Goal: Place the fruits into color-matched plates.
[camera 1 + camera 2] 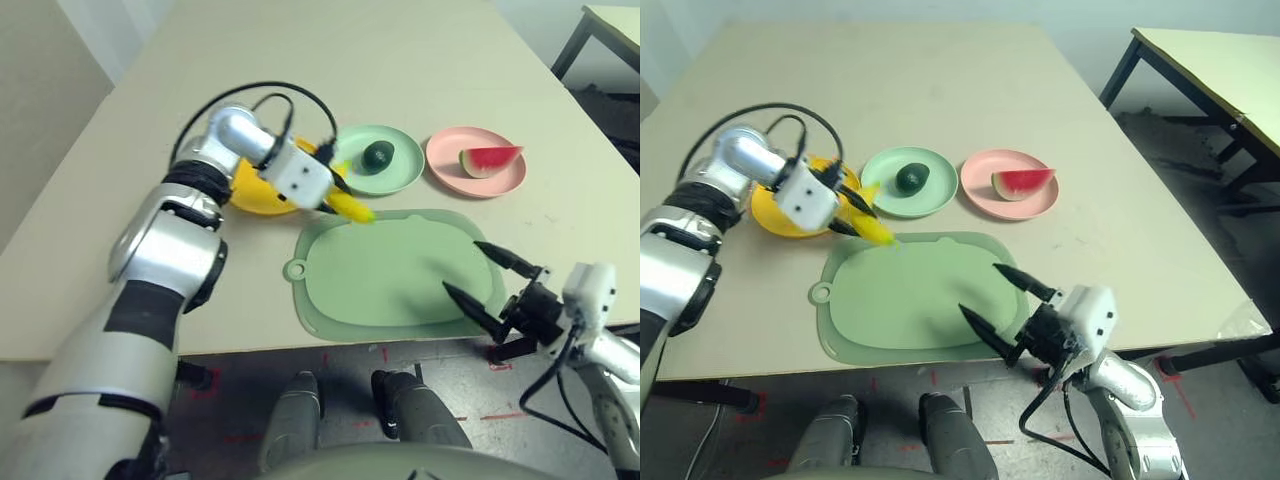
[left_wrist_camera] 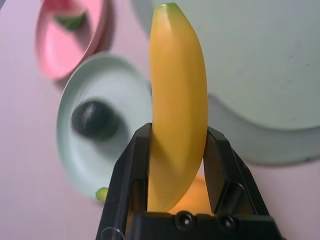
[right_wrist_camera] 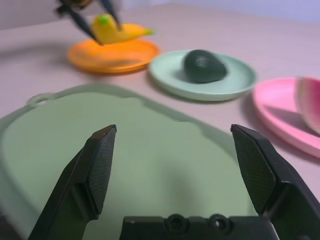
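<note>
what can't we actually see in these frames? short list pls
- Yellow-orange plate: head views, mostly covered by the left claw and its wrist; free space can't be judged.
- Banana: left wrist view, its lower end is hidden between the claw fingers.
- Watermelon wedge: right wrist view, cut off by the frame edge and blurred.
- Pink plate: left wrist view, cropped at the edge.

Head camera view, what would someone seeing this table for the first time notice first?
Probably the yellow banana clamped in the left gripper, held between the yellow-orange plate and the big light-green mat. Next, the two filled plates behind the mat: the dark avocado in the mint green plate, and the watermelon wedge in the pink plate to its right. The right gripper hangs open over the mat's near right corner.
</note>
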